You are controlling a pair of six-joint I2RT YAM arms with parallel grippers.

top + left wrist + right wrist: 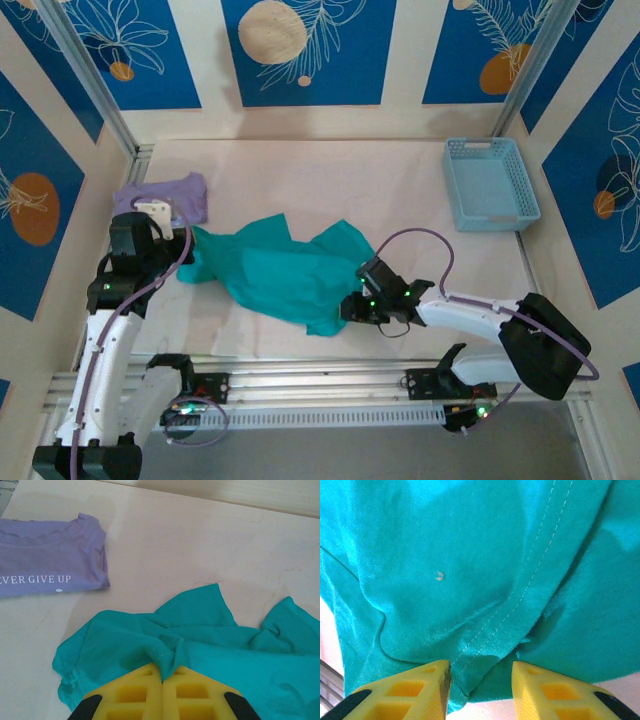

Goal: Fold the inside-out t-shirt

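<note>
- The inside-out t-shirt [280, 268] lies in a crumpled heap just right of the purple shirt [160, 197]. No fold is made yet, so I'd say spreading it flat and all the folding are left.
- The left gripper [162, 674] is at the heap's end nearest the purple shirt, fingers pressed together and pinching a ridge of teal cloth.
- The right gripper [480, 672] is at the end farthest from the purple shirt. Its fingers are apart and straddle the stitched hem, not clamped on it.

The teal-green t-shirt [285, 270] lay crumpled on the tabletop [330, 170], toward seven o'clock of its centre, its bunched length running from ten o'clock down to four o'clock. Stitched hem seams faced outward; rumpled flaps pointed toward twelve o'clock.
</note>
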